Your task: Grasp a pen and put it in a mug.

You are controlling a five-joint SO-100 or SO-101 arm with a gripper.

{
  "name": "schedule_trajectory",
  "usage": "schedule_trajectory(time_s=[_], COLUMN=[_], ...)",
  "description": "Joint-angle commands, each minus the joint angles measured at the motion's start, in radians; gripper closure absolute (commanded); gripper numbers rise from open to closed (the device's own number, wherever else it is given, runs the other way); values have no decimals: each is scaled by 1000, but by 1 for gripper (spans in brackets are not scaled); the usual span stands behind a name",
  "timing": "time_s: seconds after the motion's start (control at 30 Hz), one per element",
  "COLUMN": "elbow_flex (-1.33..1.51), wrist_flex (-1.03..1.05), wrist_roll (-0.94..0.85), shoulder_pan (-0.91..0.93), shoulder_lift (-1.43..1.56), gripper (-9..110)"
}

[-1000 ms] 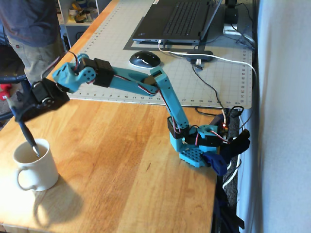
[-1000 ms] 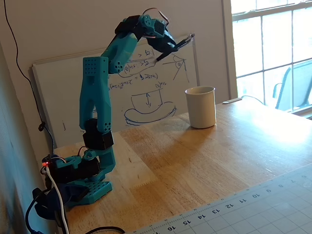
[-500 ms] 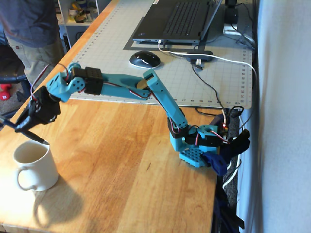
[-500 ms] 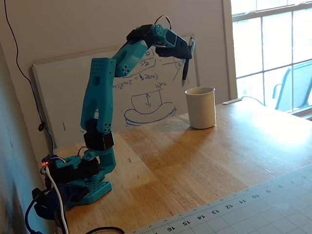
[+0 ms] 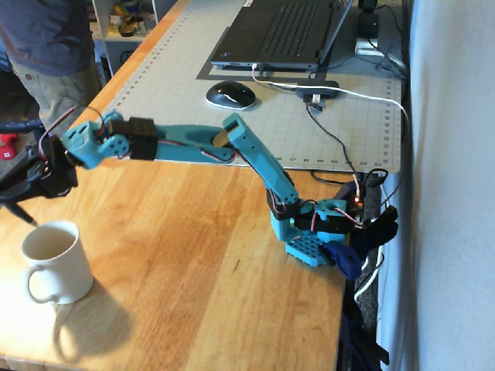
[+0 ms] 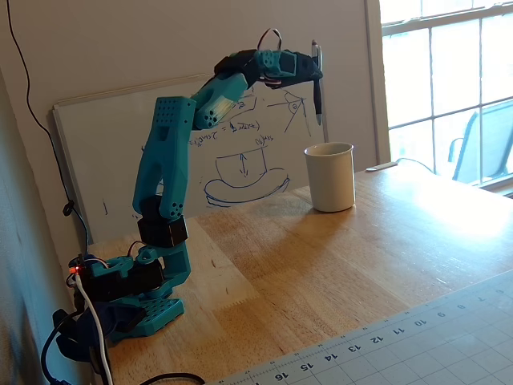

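Note:
The cream-white mug (image 5: 52,261) stands upright on the wooden table, its handle towards the camera; in the other fixed view the mug (image 6: 330,176) is at the table's far side. My gripper (image 6: 313,70) is shut on the dark pen (image 6: 317,100), which hangs nearly upright with its tip a short way above the mug's left rim. From the other side, the gripper (image 5: 25,184) sits just above and left of the mug. There the pen (image 5: 23,214) shows as a dark slanted line ending beside the rim, outside the mug.
The arm's blue base (image 5: 313,236) is clamped at the table's right edge with cables behind it. A cutting mat (image 5: 255,116) carries a laptop (image 5: 282,31) and a mouse (image 5: 230,94). A person (image 5: 46,46) stands at the far left. A whiteboard (image 6: 240,152) leans on the wall.
The arm has stretched out further and carried the pen across to the mug. The pen swung from a slant to nearly upright, still held in the gripper.

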Motion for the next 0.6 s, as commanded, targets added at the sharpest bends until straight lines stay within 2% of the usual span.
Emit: schedule_trajectory(time_s=[0.0, 0.23, 0.57], elbow_flex=[-74, -63, 94], wrist_flex=[-58, -57, -61], wrist_roll=[-12, -12, -23], shoulder_pan=[-6, -6, 6], shoulder_lift=[9, -18, -9], gripper=[102, 102, 102])
